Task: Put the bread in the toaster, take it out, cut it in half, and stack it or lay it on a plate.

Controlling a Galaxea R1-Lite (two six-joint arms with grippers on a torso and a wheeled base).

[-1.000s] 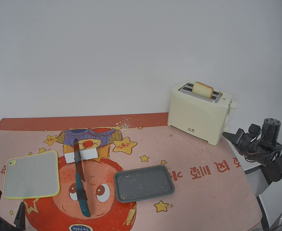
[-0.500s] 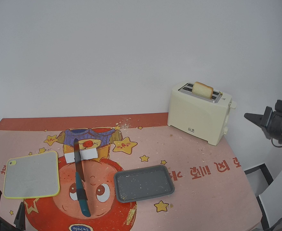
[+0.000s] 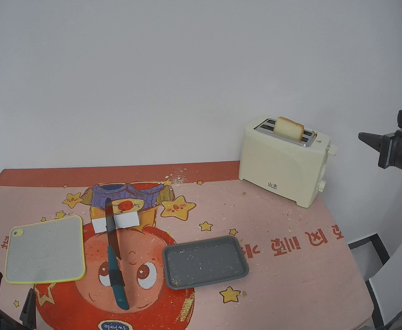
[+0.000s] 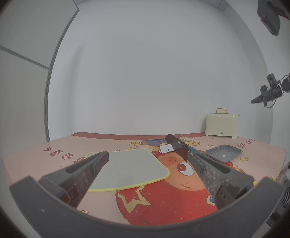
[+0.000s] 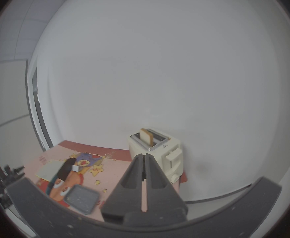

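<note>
The toaster [image 3: 281, 168] stands at the far right of the tabletop [image 3: 278, 271]. The cutting board [image 3: 45, 248], plate [image 3: 205, 262] and knife [image 3: 113, 253] lie well to its left. The bread [image 3: 289, 128] sticks up from a slot, probably ready to be lifted out. The right pincer [image 3: 365, 136] hangs beside the toaster, closed and empty. It must open and then grip the top of the slice. The left pincer [image 4: 148, 161] gapes wide and holds nothing.
</note>
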